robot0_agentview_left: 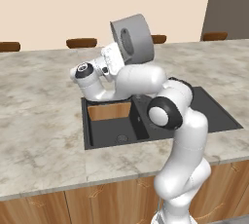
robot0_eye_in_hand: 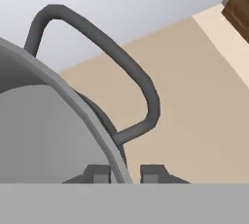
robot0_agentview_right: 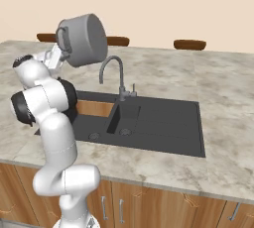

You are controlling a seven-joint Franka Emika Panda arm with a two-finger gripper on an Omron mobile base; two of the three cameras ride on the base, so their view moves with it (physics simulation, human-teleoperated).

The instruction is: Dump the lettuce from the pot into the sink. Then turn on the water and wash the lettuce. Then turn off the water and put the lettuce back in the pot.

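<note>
The grey pot (robot0_agentview_left: 135,37) hangs in the air above the back left of the sink (robot0_agentview_left: 209,113), tipped onto its side with its flat bottom turned to the right. My gripper (robot0_agentview_left: 115,56) is shut on its rim. In the hand view the rim of the pot (robot0_eye_in_hand: 73,106) runs between my fingertips, gripper (robot0_eye_in_hand: 124,172), and its loop handle (robot0_eye_in_hand: 124,65) arcs above. From the right, the pot (robot0_agentview_right: 84,38) sits over the gripper (robot0_agentview_right: 59,53), left of the faucet (robot0_agentview_right: 113,68). The lettuce is hidden. No water runs.
The dark sink (robot0_agentview_right: 163,123) is set in a marble counter (robot0_agentview_left: 39,121), with a wood-brown panel (robot0_agentview_left: 109,111) in its left basin. Brown chair backs (robot0_agentview_right: 189,44) stand behind the counter. My own arm crosses in front of the basins.
</note>
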